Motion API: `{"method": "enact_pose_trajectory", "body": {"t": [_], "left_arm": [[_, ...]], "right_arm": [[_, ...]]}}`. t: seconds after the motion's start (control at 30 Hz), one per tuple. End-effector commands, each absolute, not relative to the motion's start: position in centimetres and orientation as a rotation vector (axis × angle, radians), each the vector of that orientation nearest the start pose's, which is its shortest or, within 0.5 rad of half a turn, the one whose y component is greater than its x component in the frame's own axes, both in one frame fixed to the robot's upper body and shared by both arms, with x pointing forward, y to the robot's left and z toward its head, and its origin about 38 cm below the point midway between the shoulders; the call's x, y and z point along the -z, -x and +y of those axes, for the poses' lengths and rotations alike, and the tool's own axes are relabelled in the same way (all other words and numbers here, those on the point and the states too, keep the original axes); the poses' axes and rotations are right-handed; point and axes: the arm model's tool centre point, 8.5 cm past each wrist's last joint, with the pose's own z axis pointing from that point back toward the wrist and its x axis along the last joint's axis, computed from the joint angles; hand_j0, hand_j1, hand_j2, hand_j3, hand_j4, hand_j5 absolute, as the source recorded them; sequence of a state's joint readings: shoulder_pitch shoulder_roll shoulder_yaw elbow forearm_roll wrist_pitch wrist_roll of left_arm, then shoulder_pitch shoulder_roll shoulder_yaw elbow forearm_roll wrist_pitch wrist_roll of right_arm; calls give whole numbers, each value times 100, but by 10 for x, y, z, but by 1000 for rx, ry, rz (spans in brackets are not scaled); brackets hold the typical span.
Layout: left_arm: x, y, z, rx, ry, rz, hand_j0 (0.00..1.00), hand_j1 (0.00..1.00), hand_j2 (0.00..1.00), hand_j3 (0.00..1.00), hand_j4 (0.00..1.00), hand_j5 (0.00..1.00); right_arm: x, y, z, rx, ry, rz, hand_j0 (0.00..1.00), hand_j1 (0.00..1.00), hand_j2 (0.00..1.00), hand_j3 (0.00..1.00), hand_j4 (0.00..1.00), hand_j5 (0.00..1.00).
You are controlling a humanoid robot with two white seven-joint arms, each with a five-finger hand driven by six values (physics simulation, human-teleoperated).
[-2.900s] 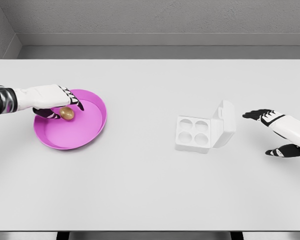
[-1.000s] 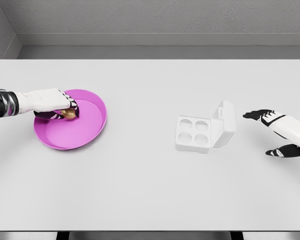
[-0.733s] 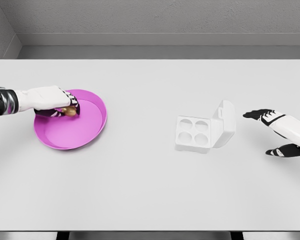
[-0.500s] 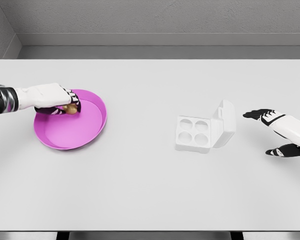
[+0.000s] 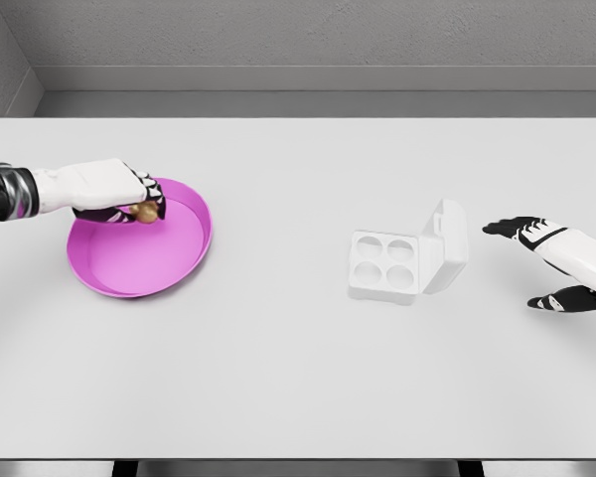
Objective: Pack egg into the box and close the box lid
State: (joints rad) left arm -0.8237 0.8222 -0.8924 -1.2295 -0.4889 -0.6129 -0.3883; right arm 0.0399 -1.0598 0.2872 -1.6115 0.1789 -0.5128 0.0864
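- Two white robot hands are seen over a pale tabletop.
- A brown egg is gripped in the curled fingers of the left hand, above the far edge of a pink bowl.
- Compared with half a second earlier, the egg has been raised slightly and carried a little rightward.
- A white four-cup box sits well apart to the right, its lid propped open.
- Beside the box, the right hand is held unchanged, fingers spread, gripping nothing.
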Motion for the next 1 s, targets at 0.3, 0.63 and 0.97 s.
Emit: {"method": "enact_pose_trajectory", "body": {"t": [0.3, 0.63, 0.97], "left_arm": [[-197, -468, 313, 2177, -480, -1271, 44, 44, 44, 44, 44, 44], [-204, -467, 300, 2205, -485, -1304, 43, 43, 43, 43, 43, 43], [-210, -471, 278, 2218, -472, -1363, 42, 42, 42, 42, 42, 42]], "right_arm": [[-160, -325, -403, -1527, 391, -1511, 100, 100, 100, 100, 100, 100], [-159, -326, -404, -1528, 403, -1495, 100, 100, 100, 100, 100, 100], [-160, -326, -403, -1528, 403, -1497, 100, 100, 100, 100, 100, 100]]}}
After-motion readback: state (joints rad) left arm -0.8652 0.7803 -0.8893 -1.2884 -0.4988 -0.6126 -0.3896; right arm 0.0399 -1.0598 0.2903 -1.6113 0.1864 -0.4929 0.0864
